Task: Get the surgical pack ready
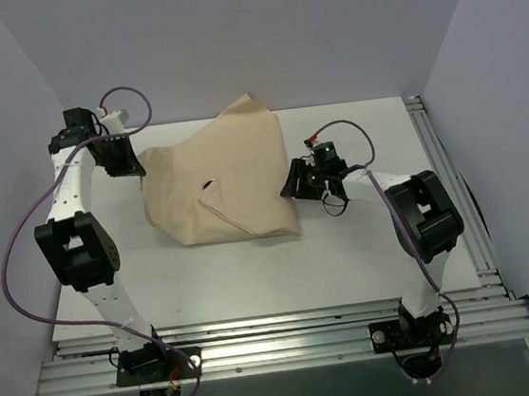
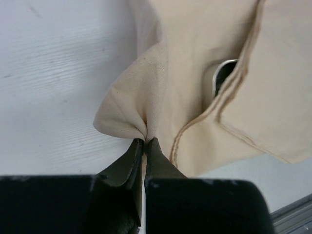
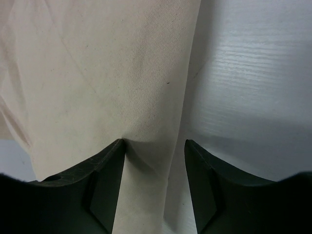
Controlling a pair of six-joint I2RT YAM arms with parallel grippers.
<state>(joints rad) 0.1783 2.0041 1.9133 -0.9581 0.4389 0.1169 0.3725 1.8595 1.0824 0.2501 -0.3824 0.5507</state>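
Note:
The surgical pack [image 1: 219, 179] is a tan cloth bundle folded over itself in the middle of the white table. My left gripper [image 1: 136, 165] is at its left corner. In the left wrist view that gripper [image 2: 145, 140] is shut on a pinched fold of the cloth [image 2: 131, 112]. A sliver of the shiny steel tray [image 2: 223, 77] shows through a gap between the stitched flaps. My right gripper [image 1: 294, 185] is at the bundle's right edge. It [image 3: 153, 144] stands open, the cloth edge [image 3: 146, 97] lying between the jaws and the left fingertip [image 3: 117, 148] touching the cloth.
The white table [image 1: 365, 244] carries the bundle, with aluminium rails [image 1: 455, 195] along its right and near edges. Grey walls close in the back and both sides. Purple cables loop from both arms.

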